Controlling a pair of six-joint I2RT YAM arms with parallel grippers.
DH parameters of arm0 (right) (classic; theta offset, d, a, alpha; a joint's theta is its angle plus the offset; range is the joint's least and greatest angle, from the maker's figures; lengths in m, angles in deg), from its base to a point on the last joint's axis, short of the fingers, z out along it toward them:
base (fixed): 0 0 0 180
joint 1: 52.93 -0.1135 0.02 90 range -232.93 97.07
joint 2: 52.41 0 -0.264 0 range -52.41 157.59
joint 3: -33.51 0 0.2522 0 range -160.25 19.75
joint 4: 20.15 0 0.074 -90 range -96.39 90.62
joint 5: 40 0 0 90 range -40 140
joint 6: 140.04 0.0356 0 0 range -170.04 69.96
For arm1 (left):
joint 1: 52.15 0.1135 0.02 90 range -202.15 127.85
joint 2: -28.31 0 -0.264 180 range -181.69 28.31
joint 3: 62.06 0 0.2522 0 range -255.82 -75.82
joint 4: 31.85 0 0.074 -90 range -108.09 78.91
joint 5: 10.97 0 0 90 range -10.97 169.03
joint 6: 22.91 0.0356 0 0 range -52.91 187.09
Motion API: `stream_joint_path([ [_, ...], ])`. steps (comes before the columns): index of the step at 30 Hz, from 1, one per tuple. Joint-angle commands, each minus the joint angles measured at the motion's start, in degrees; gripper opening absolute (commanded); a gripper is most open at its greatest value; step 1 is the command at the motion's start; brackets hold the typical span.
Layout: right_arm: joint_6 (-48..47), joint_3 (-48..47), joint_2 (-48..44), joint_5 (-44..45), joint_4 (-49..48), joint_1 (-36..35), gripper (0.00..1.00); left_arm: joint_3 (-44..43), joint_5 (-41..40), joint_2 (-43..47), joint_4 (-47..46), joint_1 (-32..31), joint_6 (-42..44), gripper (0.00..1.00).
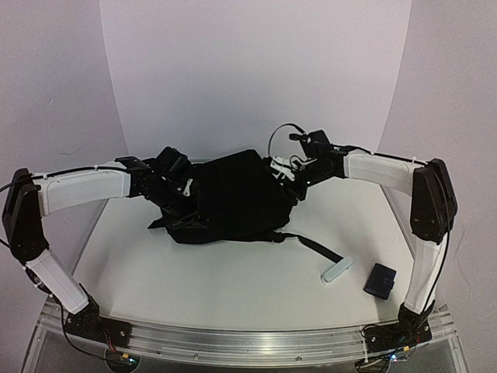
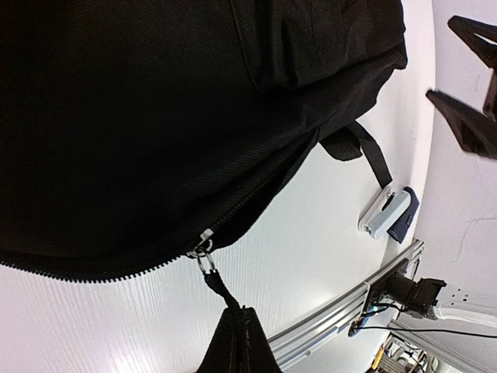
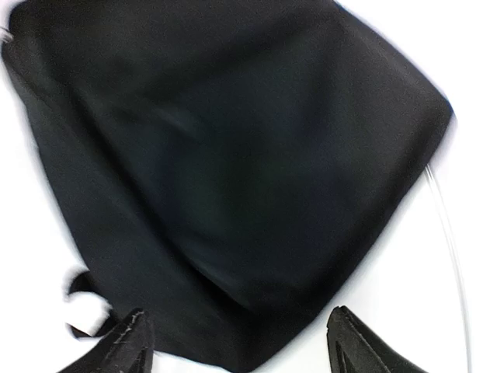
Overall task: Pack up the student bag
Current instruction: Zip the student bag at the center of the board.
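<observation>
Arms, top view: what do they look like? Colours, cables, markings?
Both alike: white shell links on the left arm and right arm, black joint housings, black bases on an aluminium rail. A thin black cable loops above the right wrist. The right gripper has black tapered wedge fingers. No markings legible.

Your white table stands before a curved white backdrop. You have pale lilac-grey walls on either side. An aluminium rail runs along the near edge. The light is soft and even, with faint shadows.
</observation>
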Motion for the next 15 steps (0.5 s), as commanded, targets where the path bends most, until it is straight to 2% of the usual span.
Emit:
stream_joint_path([
  [1,1.89,-0.37,-1.34,-1.32,-4.17,-9.73,0.71,-3.33,3.40,-0.37,-0.69,0.11,0.99,0.00],
  [6,3.37,-4.80,5.15,-0.41,-6.22,-13.44,0.69,-2.14,3.80,0.82,-1.55,0.09,0.28,0.00],
  [12,4.23,-7.97,10.77,1.45,-8.79,-15.93,0.73,-0.54,4.00,2.02,-2.09,0.19,-0.72,0.00],
  [15,3.95,-9.13,11.95,4.19,-8.80,-16.05,0.47,-0.26,2.41,2.87,-0.97,0.52,-0.85,0.00],
])
